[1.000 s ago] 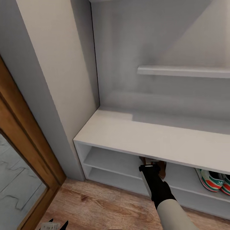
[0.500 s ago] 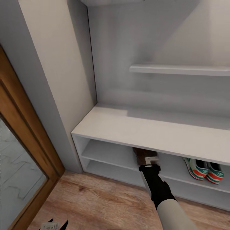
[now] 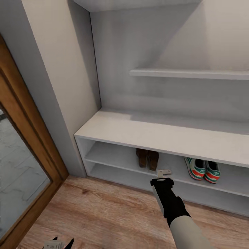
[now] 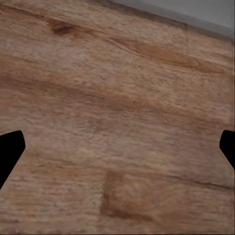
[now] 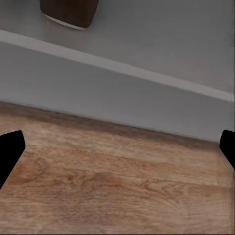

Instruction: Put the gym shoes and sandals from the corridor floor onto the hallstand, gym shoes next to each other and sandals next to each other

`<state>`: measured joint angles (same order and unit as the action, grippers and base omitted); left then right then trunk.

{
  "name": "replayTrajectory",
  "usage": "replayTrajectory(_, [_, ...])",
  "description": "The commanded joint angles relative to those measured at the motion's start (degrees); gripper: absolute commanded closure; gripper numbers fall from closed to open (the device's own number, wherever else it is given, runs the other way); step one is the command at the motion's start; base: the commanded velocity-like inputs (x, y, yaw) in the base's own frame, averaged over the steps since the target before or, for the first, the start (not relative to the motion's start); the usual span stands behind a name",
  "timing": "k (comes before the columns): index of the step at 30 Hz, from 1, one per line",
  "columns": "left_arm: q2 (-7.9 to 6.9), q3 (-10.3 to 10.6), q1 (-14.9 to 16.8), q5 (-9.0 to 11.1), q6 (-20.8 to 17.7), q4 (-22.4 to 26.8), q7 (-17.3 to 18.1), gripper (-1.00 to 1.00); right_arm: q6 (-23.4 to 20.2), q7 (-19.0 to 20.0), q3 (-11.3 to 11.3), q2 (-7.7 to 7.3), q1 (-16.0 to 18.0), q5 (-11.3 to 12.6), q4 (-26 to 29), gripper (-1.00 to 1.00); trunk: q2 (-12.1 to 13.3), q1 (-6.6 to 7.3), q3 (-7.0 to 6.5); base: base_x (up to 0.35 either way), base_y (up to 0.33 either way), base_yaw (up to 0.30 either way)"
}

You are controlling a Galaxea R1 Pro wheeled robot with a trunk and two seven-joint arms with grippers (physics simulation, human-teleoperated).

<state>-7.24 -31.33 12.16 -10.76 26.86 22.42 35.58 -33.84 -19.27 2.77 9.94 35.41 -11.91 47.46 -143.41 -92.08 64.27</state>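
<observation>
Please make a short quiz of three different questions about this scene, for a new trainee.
1. True or false: the two sandals lie on the corridor floor.
2. The two gym shoes sit: A) right of the sandals in the same compartment; B) on the hallstand's flat top; C) in the right gripper.
3. Fill in: the right gripper's jaws are ____.

Key: 1 false; 2 A; 3 open.

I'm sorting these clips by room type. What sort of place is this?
Most likely a home entrance corridor: a pale grey hallstand with shoe compartments holding brown sandals and gym shoes, a wood-framed glass door beside it, and wood plank floor.
</observation>
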Motion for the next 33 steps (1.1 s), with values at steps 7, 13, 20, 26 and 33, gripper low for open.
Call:
replayTrajectory(7, [0.03,-0.55,0.05,-0.42,0.36,0.02,0.28,-1.0,-0.31,0.19,0.15,0.05,0.01,-0.48,-2.0,-1.0,-0.02,0.04,0.05,-0.276,-0.168,0.0])
replayTrajectory(13, [-0.03,-0.66,0.05,-0.28,0.38,0.1,0.28,-1.0,-0.18,0.2,0.2,0.05,0.01,-0.48,-4.34,-1.0,-0.02,0.04,0.05,-0.297,-0.106,0.0])
replayTrajectory(20, [-0.05,-0.81,0.05,-0.23,0.27,0.01,0.28,-1.0,0.71,0.27,0.22,0.05,0.01,-0.48,-6.62,-1.0,-0.02,0.04,0.05,-0.327,-0.02,0.0])
replayTrajectory(26, [-0.01,-0.76,0.05,-0.28,0.22,0.0,0.01,-1.0,6.54,0.28,0.22,0.05,-0.06,-0.49,-10.96,-1.0,-0.02,0.04,0.05,-0.313,0.109,0.0])
replayTrajectory(33, [0.02,-0.71,0.05,-0.38,0.21,0.0,-0.13,-1.0,16.34,0.29,0.22,0.05,-0.07,-0.49,-18.87,-1.0,-0.02,0.04,0.05,-0.245,0.219,0.0])
